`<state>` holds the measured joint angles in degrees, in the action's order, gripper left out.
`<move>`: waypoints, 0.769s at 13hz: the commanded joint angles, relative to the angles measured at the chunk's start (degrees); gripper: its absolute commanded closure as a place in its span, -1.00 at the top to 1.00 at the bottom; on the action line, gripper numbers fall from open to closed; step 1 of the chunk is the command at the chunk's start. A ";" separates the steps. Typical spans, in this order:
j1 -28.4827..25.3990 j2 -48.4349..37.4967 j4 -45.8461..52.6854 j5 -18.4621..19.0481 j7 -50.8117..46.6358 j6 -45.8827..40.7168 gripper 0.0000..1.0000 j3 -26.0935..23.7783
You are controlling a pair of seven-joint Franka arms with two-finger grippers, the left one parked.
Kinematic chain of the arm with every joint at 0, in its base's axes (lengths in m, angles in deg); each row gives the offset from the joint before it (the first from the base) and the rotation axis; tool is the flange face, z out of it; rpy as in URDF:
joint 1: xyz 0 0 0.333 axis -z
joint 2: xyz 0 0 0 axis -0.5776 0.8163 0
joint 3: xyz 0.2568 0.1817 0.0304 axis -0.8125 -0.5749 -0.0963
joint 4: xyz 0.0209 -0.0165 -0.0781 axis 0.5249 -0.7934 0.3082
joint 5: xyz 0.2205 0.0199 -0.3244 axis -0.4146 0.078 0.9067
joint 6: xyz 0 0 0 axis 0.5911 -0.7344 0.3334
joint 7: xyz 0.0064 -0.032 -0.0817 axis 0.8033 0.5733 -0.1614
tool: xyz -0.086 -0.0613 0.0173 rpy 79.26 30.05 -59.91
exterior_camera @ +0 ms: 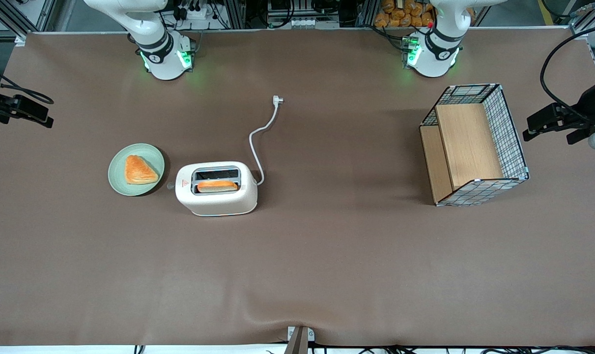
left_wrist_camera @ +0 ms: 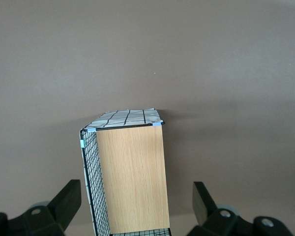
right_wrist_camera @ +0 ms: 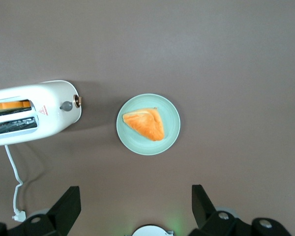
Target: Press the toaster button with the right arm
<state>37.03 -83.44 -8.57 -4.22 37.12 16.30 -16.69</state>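
The cream-white toaster point(exterior_camera: 216, 189) stands on the brown table, with a slice of toast point(exterior_camera: 217, 186) in the slot nearer the front camera. Its small greyish button point(exterior_camera: 170, 186) sticks out of the narrow end that faces the green plate. The right wrist view shows the toaster point(right_wrist_camera: 34, 112) and the button point(right_wrist_camera: 66, 105) from above. My right gripper point(exterior_camera: 48, 112) hangs high at the working arm's end of the table, well apart from the toaster. Its fingers are wide open and empty in the right wrist view point(right_wrist_camera: 136, 196).
A green plate point(exterior_camera: 118, 173) with a triangular pastry point(exterior_camera: 139, 170) lies beside the toaster's button end. The white cord point(exterior_camera: 258, 137) runs from the toaster to its plug point(exterior_camera: 277, 100). A wire basket with wooden panels point(exterior_camera: 474, 145) stands toward the parked arm's end.
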 commanded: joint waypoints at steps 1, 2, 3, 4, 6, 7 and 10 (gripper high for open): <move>-0.60 0.72 0.19 -0.71 1.85 -1.79 1.00 0.06; -0.60 0.99 0.10 -1.06 2.55 -1.79 1.00 0.06; -0.34 1.86 0.01 -2.89 2.56 -1.79 0.75 0.14; -0.17 2.65 -0.34 -4.22 2.65 -2.14 0.43 0.06; -1.04 3.36 -1.92 -4.75 2.83 -1.71 -0.37 -0.03; -1.39 4.41 -1.92 -5.54 2.74 -1.18 -0.69 -0.03; -0.78 7.92 -2.01 -10.12 2.74 0.49 -1.00 -0.03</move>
<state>36.30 -77.27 -10.60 -12.45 39.32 16.02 -16.91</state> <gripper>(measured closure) 0.762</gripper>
